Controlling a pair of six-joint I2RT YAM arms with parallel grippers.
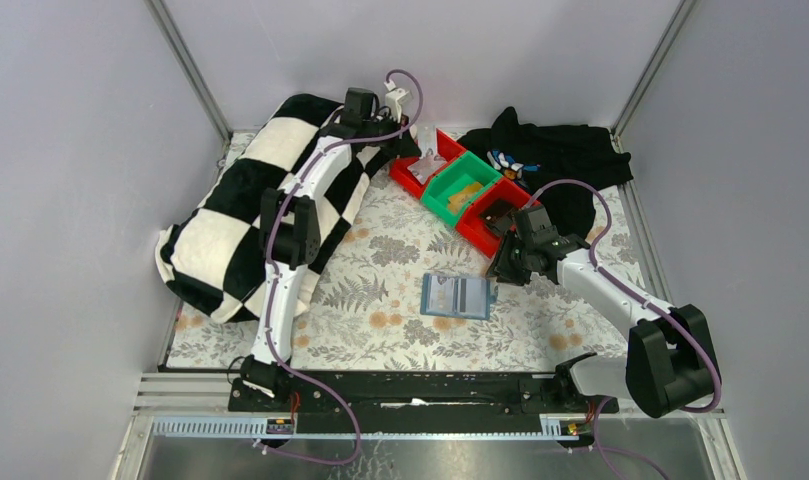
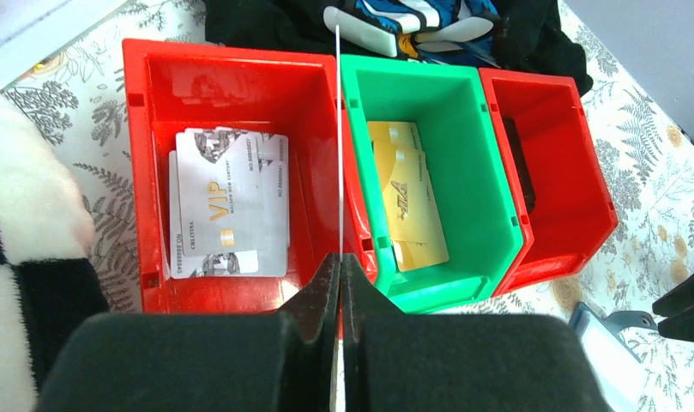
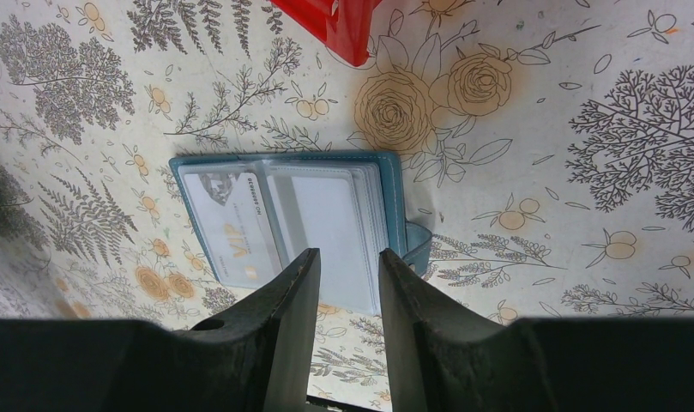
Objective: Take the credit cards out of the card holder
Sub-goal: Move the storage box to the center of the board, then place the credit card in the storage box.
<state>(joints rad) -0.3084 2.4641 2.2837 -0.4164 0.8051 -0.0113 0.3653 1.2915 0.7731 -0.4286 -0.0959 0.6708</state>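
- The card holder (image 1: 457, 296) lies open and flat on the flowered tablecloth (image 1: 380, 300), between the two arms and just in front of the row of bins.
- The left gripper (image 2: 339, 262) is pinched tight on a thin card (image 2: 337, 129), seen edge-on as a pale line rising from between its fingers. It hangs above the red bin (image 2: 146, 172) at the left end of the row.
- Silver cards (image 2: 227, 206) lie in that red bin and gold cards (image 2: 407, 202) in the green one.
- The right gripper (image 3: 349, 255) hovers low over the holder, its jaws a narrow gap apart with nothing between them.
- A pocketed card (image 3: 236, 232), silver, shows through one clear sleeve. The panel beside it is pale, and I cannot tell whether it holds another.
- Judged step: one card is out and waiting to be dropped, while the right arm lines up for the next pull.
- Next, the left arm likely needs to let go over that red bin. The card's face cannot be read.
- The right arm must reach the sleeve's open edge, catch only the card, and draw it out along the pocket. The loose holder may drag along with it.
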